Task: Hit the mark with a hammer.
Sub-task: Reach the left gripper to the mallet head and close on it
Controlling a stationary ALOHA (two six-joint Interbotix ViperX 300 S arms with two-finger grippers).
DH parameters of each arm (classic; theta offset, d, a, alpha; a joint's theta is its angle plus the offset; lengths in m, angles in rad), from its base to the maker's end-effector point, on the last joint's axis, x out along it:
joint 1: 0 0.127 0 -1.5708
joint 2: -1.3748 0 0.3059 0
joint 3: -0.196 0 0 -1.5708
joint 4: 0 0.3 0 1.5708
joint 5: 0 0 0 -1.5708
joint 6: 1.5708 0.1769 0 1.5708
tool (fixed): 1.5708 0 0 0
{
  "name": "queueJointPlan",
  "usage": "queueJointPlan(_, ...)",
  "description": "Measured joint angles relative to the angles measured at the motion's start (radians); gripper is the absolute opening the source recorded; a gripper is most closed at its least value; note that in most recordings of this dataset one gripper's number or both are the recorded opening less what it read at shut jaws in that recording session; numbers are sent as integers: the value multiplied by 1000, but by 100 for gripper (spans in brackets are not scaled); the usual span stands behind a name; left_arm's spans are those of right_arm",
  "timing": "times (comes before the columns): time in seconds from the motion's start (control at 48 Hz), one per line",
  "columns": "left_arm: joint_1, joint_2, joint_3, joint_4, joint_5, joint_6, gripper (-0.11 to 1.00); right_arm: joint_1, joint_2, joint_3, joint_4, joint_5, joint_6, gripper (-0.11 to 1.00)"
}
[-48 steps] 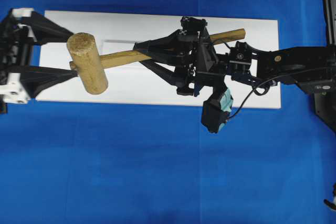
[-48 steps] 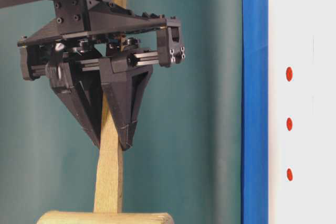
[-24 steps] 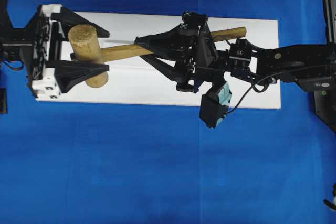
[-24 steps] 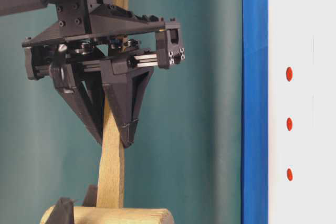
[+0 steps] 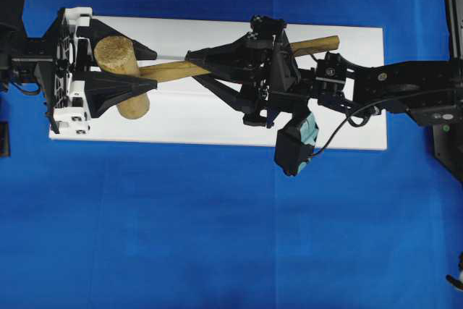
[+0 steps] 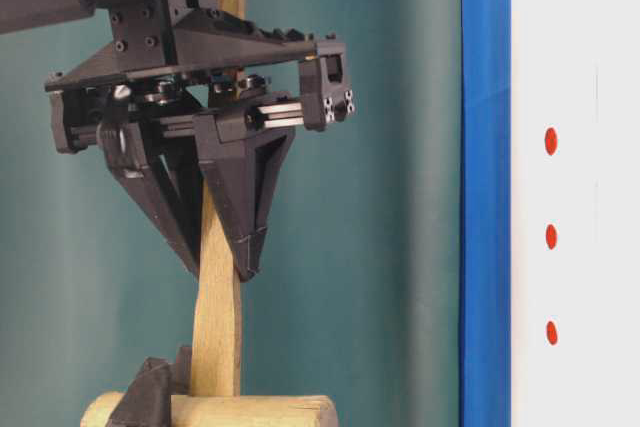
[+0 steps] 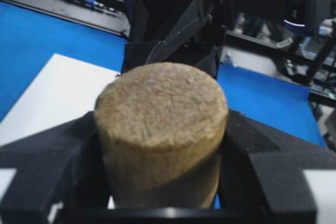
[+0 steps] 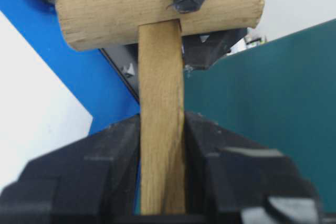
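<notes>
One hammer (image 5: 145,72), one white strip (image 5: 217,117) and two grippers, a left gripper (image 5: 145,69) and a right gripper (image 5: 194,69), are counted. Three red dots (image 6: 551,237) are counted, the mark (image 6: 551,332) among them.

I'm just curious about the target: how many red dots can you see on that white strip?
3, in a row on the white strip in the table-level view: upper dot, middle dot, lower dot. From overhead none show; the arms and hammer may hide them.
</notes>
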Motion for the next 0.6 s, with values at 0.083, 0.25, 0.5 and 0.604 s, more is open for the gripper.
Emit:
queueJointPlan(0.083,-2,-2,0,-2,3,2,43,0,0,0,6,0,2,12)
queueJointPlan(0.25,0,-2,0,0,6,9,43,-3,-5,-6,40,0,8,55)
queueJointPlan(0.5,0,-5,2,0,8,21,43,-6,-8,-12,83,8,11,97)
queueJointPlan(0.604,0,-9,2,3,9,40,43,-6,-17,-12,107,52,12,97)
